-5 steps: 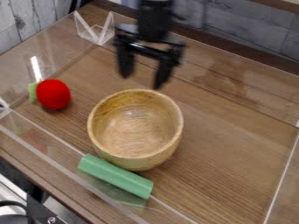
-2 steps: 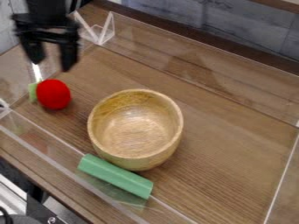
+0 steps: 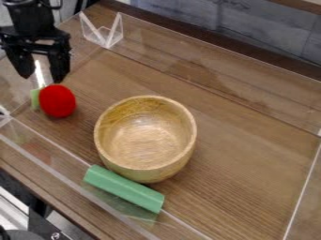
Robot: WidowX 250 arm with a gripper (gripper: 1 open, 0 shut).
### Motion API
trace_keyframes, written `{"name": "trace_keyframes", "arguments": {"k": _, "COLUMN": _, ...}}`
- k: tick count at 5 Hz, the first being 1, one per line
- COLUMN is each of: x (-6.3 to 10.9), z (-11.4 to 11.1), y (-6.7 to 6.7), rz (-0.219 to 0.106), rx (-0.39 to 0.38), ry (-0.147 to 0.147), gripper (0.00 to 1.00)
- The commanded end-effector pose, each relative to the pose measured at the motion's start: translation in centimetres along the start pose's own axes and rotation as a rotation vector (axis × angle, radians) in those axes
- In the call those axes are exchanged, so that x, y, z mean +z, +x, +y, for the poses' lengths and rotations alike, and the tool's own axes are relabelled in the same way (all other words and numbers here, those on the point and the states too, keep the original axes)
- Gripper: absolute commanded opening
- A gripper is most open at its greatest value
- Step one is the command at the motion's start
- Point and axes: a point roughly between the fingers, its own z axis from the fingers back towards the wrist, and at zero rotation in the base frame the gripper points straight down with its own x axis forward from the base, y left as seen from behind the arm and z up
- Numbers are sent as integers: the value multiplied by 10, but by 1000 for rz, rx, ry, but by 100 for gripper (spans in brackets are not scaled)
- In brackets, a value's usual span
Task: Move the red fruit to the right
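Note:
The red fruit (image 3: 55, 100) is a small round bright-red toy with a bit of green at its left, resting on the wooden table near the left side. My black gripper (image 3: 41, 69) hangs just above and behind it, pointing down. Its two fingers stand apart with nothing between them, so it is open and clear of the fruit.
A wooden bowl (image 3: 146, 137) sits at the centre, right of the fruit. A long green block (image 3: 123, 188) lies at the front near a clear acrylic wall (image 3: 75, 178). Clear walls ring the table; a small clear stand (image 3: 103, 30) is at the back.
My gripper has swept from above the bowl's far side to the left, and now hangs lower, right over the red fruit. Its fingers stayed apart. The fruit, bowl and block did not move.

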Motion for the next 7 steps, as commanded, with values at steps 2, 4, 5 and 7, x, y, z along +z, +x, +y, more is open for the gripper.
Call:
{"name": "trace_keyframes", "arguments": {"k": 2, "x": -9, "z": 7, "y": 11, "rz": -33, "rx": 36, "ry": 31, "gripper": 100}}
{"name": "trace_keyframes", "arguments": {"k": 4, "x": -18, "z": 9, "y": 19, "rz": -41, "rx": 52, "ry": 41, "gripper": 100}}
{"name": "trace_keyframes", "arguments": {"k": 5, "x": -19, "z": 10, "y": 23, "rz": -46, "rx": 54, "ry": 43, "gripper": 100}}
{"name": "trace_keyframes", "arguments": {"k": 7, "x": -17, "z": 15, "y": 28, "rz": -46, "rx": 60, "ry": 43, "gripper": 100}}
